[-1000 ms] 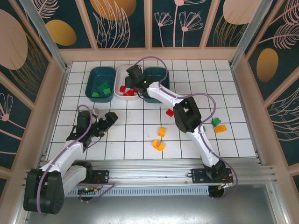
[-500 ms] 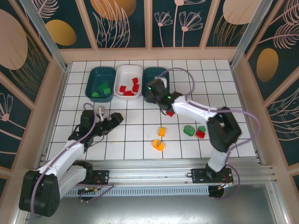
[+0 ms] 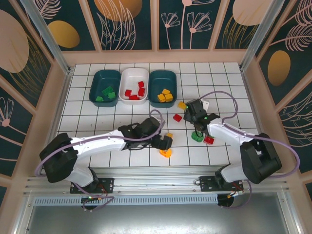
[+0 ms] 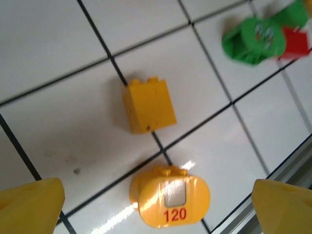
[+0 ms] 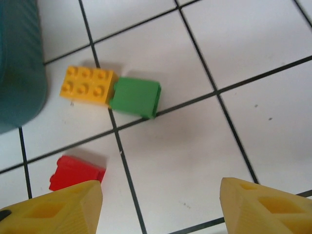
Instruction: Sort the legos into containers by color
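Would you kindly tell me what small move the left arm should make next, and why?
Probably lower the left end effector onto the rounded yellow lego and close: its jaws stand open with that piece centred between them, loose on the table, and the teal container with yellow legos lies beyond.

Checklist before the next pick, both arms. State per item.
1. Jaws open, left fingers with nothing between them: ok.
2. Jaws open, right fingers with nothing between them: ok.
3. Left target lined up: rounded yellow plastic brick marked 120 sits midway between the fingers in the left wrist view, apart from the square yellow brick: ok.
4. Right target free of neighbours: yellow studded brick touches the green block: not ok.
5. Drop-off ready: right dark teal tub holds yellow bricks with room left: ok.
6. Height of left fingers above the target: cannot tell.
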Controlling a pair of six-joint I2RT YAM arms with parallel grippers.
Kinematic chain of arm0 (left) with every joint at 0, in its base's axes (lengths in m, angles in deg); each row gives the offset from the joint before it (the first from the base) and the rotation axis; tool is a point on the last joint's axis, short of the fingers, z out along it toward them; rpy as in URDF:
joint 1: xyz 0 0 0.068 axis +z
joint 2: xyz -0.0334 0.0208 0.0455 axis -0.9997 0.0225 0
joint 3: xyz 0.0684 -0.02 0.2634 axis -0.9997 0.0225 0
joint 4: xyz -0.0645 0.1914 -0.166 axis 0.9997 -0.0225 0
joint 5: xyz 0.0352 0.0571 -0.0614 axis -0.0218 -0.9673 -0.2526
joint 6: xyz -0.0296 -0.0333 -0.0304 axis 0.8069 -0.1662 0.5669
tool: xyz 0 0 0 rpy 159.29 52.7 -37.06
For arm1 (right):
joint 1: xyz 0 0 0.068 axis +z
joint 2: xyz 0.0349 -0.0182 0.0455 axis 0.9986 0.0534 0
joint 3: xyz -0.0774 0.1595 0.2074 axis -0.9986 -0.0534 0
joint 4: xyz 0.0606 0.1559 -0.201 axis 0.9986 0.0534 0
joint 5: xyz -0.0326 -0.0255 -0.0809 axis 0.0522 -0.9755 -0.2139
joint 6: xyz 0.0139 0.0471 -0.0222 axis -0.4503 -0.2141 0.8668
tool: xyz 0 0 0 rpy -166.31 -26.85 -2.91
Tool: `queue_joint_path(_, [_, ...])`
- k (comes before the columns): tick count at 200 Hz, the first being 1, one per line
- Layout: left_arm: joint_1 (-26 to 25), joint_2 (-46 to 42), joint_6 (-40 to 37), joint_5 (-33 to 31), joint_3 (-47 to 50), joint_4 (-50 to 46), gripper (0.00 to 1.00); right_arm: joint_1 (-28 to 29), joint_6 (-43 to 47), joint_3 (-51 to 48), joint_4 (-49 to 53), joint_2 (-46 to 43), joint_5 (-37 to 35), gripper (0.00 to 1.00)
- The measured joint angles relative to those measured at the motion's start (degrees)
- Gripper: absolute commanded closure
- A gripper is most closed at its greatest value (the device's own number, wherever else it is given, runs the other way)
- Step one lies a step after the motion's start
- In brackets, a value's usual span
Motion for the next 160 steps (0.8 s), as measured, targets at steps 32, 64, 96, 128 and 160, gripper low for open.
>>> queue_joint_path(32, [-3.69, 4.46, -0.35, -4.02, -2.25, -5.79, 0.01, -2.34, 0.0, -0.79, -0.33, -2.8, -1.73, 0.28])
queue_joint_path(64, [-7.82, 11.82, -0.04, -6.29, -7.96, -8.52, 0.06, -3.93, 0.0, -2.29, -0.94, -3.52, -1.7, 0.29])
queue_joint_path(96, [-8.55, 15.65, 0.57, -6.97, -9.11, -8.63, 0.1, -4.02, 0.0, -4.37, -1.42, -3.8, -1.07, 0.29])
queue_joint_path(128, [-8.44, 18.73, 1.27, -8.39, -10.08, -9.16, 0.2, -4.02, 0.0, -5.62, -2.08, -4.46, -1.01, 0.29])
queue_joint_path(160, [-8.39, 19.15, 1.75, -9.75, -10.71, -10.19, 0.37, -4.02, 0.02, -6.34, -2.93, -5.25, -0.59, 0.3])
